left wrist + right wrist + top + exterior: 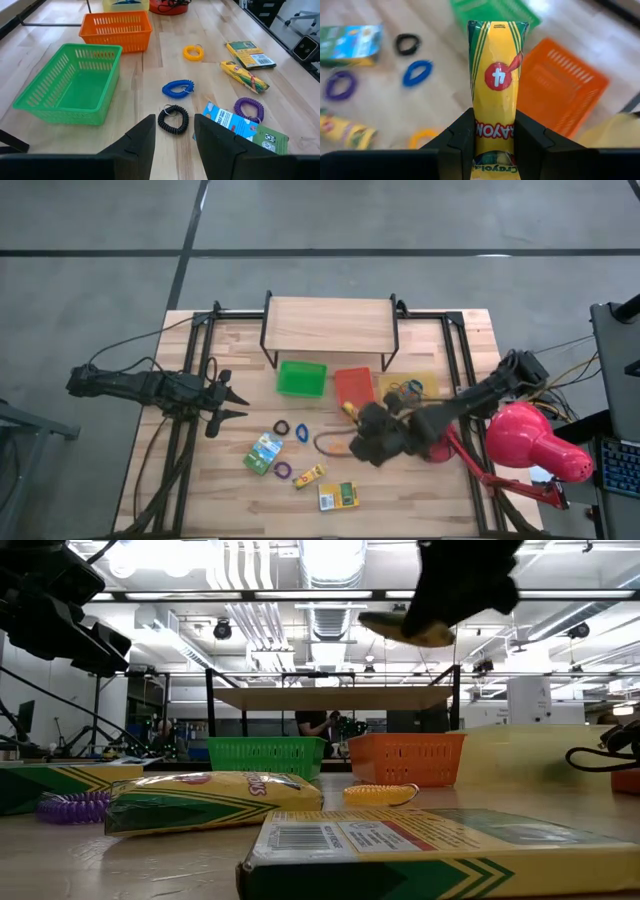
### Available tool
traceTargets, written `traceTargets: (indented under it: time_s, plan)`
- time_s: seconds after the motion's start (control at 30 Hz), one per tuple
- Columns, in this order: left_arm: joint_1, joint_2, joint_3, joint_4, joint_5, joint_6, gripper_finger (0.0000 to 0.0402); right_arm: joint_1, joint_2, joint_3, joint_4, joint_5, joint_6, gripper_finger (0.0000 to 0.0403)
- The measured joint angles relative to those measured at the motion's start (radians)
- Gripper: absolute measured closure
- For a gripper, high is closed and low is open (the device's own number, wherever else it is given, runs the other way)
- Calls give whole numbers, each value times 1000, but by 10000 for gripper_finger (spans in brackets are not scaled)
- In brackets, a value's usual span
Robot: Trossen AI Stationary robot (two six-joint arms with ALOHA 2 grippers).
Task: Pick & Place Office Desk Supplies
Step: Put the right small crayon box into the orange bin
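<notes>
My right gripper is shut on a yellow crayon pack and hangs above the table's middle, in front of the orange tray. On the table lie a green-and-white box, a second yellow crayon pack and a yellow-green box. Black, blue, purple and orange bands lie flat around them. At the table's left edge my left gripper waits, open with nothing between its fingers. My right gripper pinches the crayon pack between its two fingers at one end, a finger on each long side. The pack sticks out ahead along the fingers. It is lifted well clear of the table and is about level.
Green, orange and yellow trays stand in a row at the back, under a wooden shelf on black legs. A red desk lamp stands at the right edge, beside my right arm.
</notes>
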Motion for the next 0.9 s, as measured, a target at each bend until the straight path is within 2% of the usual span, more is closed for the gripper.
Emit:
traceTargets:
  time_s: [0.33, 0.63, 0.9]
  plan:
    - [0, 0, 0, 0, 0, 0, 259, -216, 0, -7, 0, -58, -143, 302]
    - [0, 0, 0, 0, 0, 0, 259, -314, 5, -90, 32, -120, -72, 303]
    - [0, 0, 0, 1, 0, 0, 259, -370, 5, -255, 249, -208, -47, 302]
